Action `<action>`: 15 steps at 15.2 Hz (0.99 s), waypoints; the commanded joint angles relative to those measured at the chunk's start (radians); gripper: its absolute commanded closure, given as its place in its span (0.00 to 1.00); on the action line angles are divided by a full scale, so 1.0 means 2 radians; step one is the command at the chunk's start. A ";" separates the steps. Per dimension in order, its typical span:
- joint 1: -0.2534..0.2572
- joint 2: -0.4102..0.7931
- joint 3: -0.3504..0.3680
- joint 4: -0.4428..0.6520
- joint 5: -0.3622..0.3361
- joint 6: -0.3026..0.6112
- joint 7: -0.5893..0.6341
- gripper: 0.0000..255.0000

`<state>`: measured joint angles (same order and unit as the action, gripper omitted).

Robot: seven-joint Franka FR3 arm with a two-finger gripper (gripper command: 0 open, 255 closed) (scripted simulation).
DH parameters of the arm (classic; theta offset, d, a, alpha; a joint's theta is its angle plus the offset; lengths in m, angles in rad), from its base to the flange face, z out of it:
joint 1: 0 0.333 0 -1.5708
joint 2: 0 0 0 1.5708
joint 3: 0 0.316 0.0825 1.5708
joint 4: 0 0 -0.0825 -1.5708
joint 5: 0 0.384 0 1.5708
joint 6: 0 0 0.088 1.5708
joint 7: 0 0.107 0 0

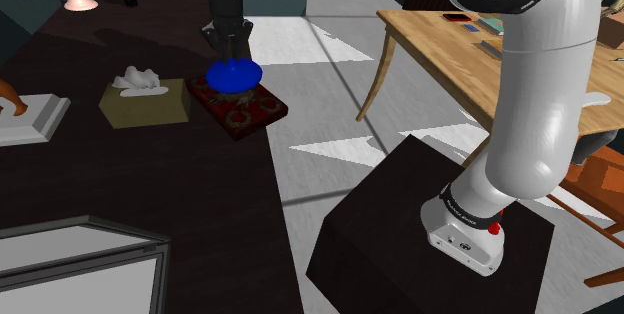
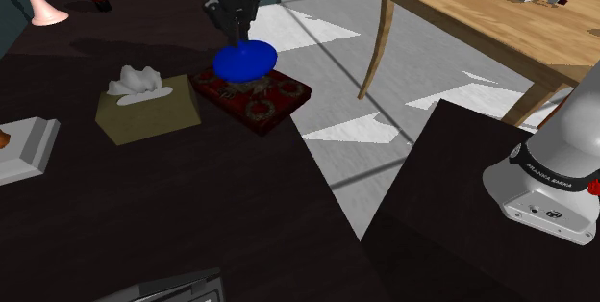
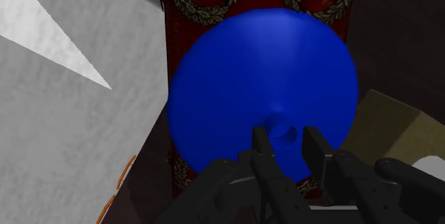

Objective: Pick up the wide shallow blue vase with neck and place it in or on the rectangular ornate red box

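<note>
Claw point(image 3: 284, 133) pointing straight down, fingers clamped on vase point(image 3: 264, 73) neck. Vase over middle of red box point(image 1: 243, 110), at or just above lid. Arm point(image 1: 530, 92) reaches from stand across counter point(image 1: 120, 182), wrist vertical.

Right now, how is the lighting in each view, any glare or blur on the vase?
Shoulder view: table dim, hard-edged bright patches on the floor, vase vivid over the box. Second exterior view: same contrast, nothing blurred. Wrist view: vase evenly lit, no glare, gripper black against it, clasping its neck.
</note>
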<state>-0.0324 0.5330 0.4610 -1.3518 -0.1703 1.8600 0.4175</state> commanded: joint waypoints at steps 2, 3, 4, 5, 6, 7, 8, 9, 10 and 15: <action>-0.002 0.003 -0.001 -0.015 -0.002 0.018 0.000 1.00; -0.002 0.004 -0.002 -0.020 -0.002 0.024 0.000 1.00; -0.002 0.005 -0.002 -0.026 -0.003 0.031 0.001 1.00; -0.002 0.005 -0.002 -0.026 -0.003 0.031 0.001 1.00; -0.002 0.005 -0.002 -0.026 -0.003 0.031 0.001 1.00; -0.002 0.005 -0.002 -0.026 -0.003 0.031 0.001 1.00; -0.002 0.005 -0.002 -0.026 -0.003 0.031 0.001 1.00; -0.002 0.005 -0.002 -0.026 -0.003 0.031 0.001 1.00; -0.002 0.005 -0.002 -0.026 -0.003 0.031 0.001 1.00; -0.002 0.006 -0.002 -0.026 -0.003 0.031 0.001 0.00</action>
<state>-0.0364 0.5437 0.4571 -1.4027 -0.1763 1.9219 0.4194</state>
